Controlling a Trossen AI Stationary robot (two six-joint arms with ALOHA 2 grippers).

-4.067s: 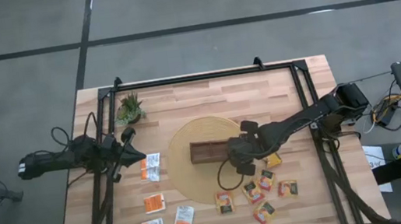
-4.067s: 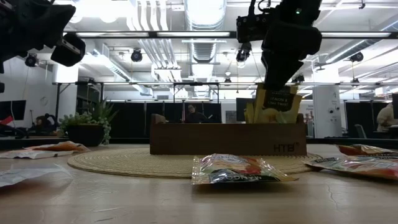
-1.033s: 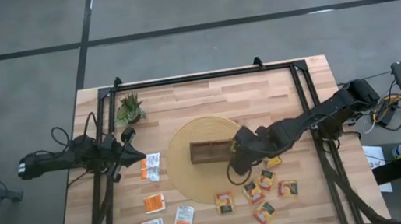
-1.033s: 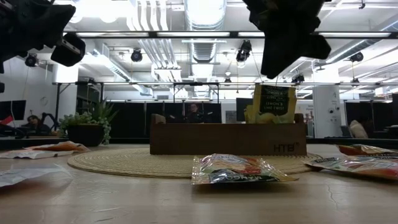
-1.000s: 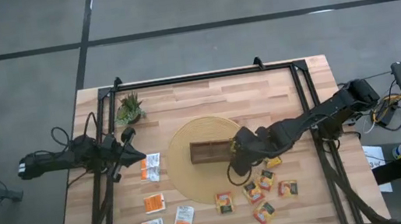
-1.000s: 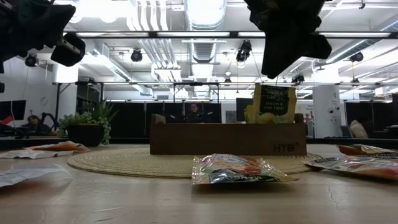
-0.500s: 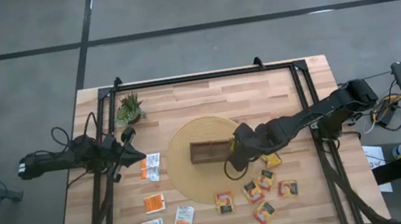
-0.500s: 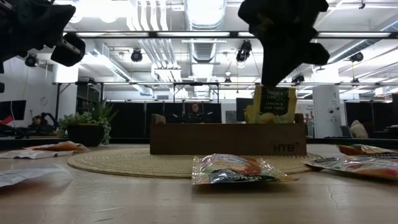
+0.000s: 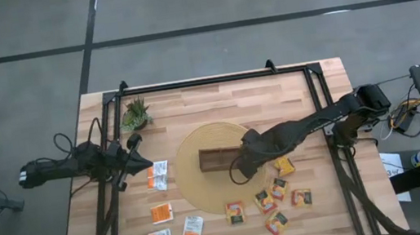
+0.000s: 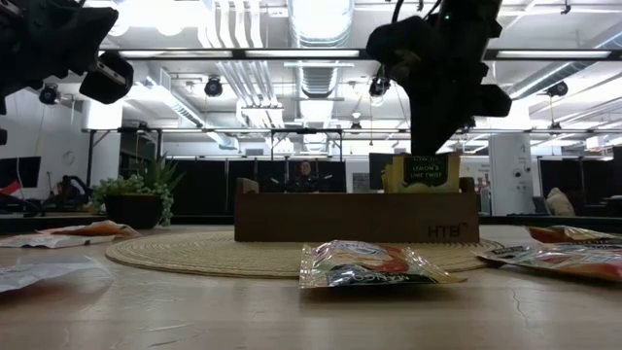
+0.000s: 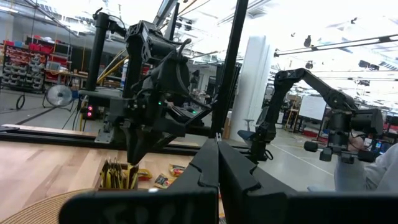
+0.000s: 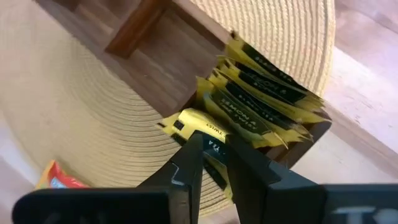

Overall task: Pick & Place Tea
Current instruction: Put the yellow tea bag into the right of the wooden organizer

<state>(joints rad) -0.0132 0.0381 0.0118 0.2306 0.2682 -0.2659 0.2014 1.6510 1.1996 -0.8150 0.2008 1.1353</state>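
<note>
Nearest you in the low view, a loose sachet (image 10: pixel 374 264) lies flat on the worktop (image 10: pixel 292 311) — not yet handled. Behind it, on the round mat (image 9: pixel 194 177), the wooden tray (image 10: pixel 355 216) holds upright yellow sachets at one end. Right end effector (image 12: pixel 211 152) pinches a yellow sachet (image 12: pixel 189 124) just above that stack — placing step, by my reading. Next: lower it in, then release. Left end effector (image 9: pixel 136 143) closed, empty, parked near the plant (image 9: pixel 136 111).

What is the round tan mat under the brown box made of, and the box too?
The round tan mat looks like woven straw or rope: fine coiled rings run around it, matte. The long dark brown box looks like wood, smooth and plain, with wood grain showing inside it in the right wrist view.
</note>
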